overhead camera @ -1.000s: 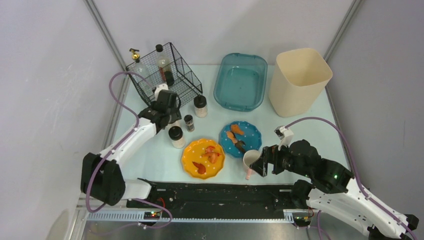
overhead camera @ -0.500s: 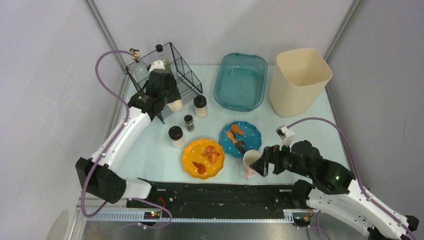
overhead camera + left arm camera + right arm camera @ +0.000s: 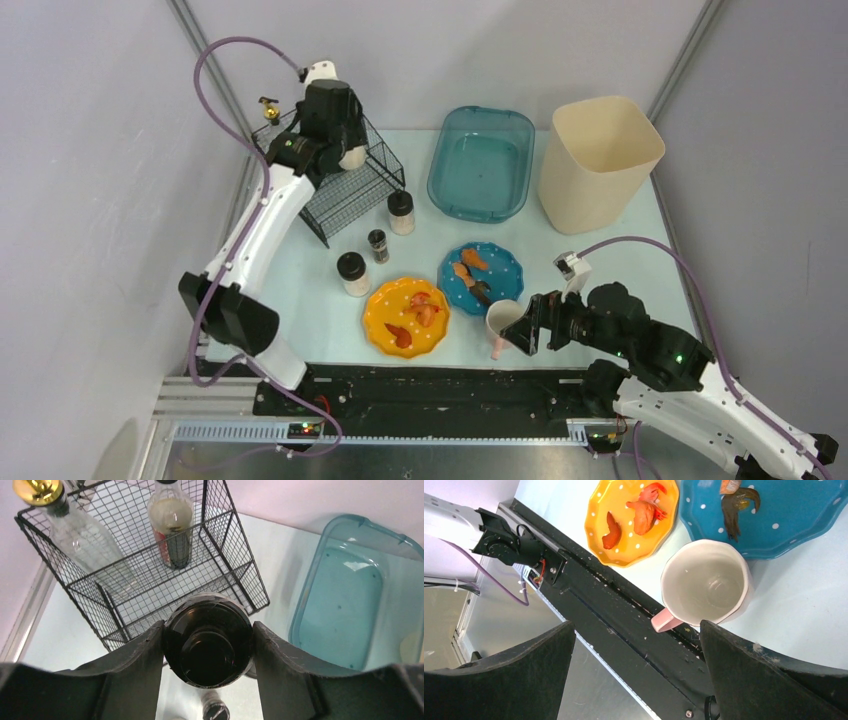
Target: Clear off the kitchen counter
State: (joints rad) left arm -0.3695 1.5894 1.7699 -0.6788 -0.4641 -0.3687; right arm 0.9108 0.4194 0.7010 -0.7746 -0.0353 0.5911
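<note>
Black-lidded jar [image 3: 207,655] clamped in left tool [image 3: 207,627] over wire basket [image 3: 227,555], right tool [image 3: 635,625] spread wide near mug [image 3: 706,582]

Left arm [image 3: 262,225] and right arm [image 3: 700,410]: white link shells, black joint housings. Purple left cable [image 3: 198,80] and purple right cable [image 3: 640,238], 1 per arm. Green indicator light [image 3: 671,352] on right arm. Left end effector [image 3: 207,647] and right end effector [image 3: 636,630]: broad matt black fingers, lint specks present.
</note>
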